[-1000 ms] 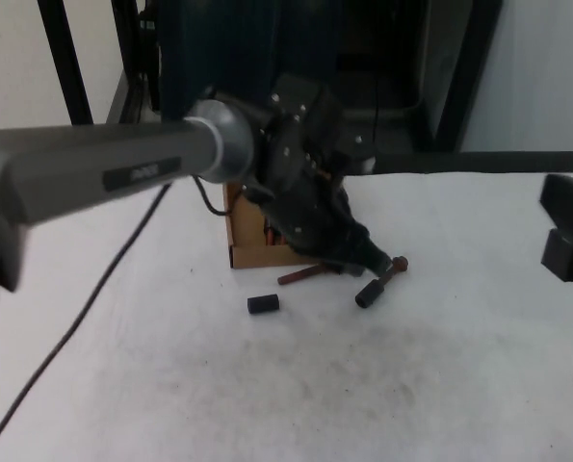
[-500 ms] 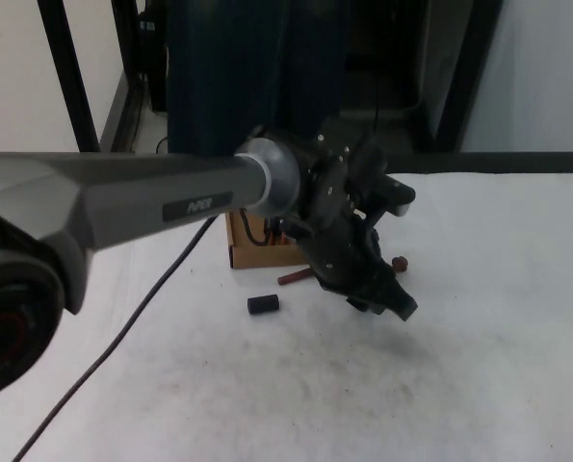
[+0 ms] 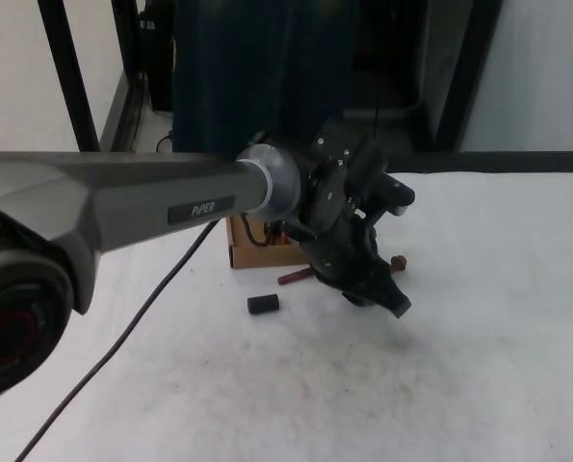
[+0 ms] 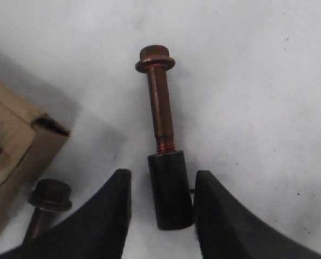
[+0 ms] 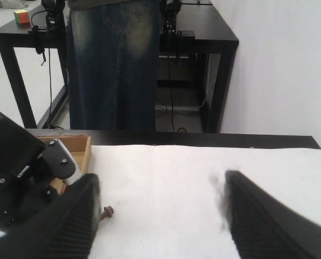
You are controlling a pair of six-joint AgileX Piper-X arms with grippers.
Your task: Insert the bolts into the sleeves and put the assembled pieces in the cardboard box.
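Note:
My left gripper (image 4: 163, 178) stands open low over the white bench, one finger on each side of a black sleeve (image 4: 171, 191). A copper bolt (image 4: 158, 97) sticks out of that sleeve, its threaded end just inside. In the high view the left gripper (image 3: 390, 298) hides this piece, apart from the bolt head (image 3: 399, 262). A second bolt (image 3: 294, 277) lies beside the cardboard box (image 3: 250, 245), and a loose black sleeve (image 3: 263, 304) lies nearer. My right gripper (image 5: 161, 183) hangs open well above the bench, nothing between its fingers.
The cardboard box (image 5: 80, 149) stands at the bench's far side, with the left arm's wrist (image 5: 14, 178) close in front of it. A person in jeans (image 5: 114, 59) stands behind the bench. The white cloth spreads bare to the right and front.
The left arm has moved slightly to the right and down, so its gripper now straddles the bolt-and-sleeve piece. The right arm has drawn back out of the high view's right edge.

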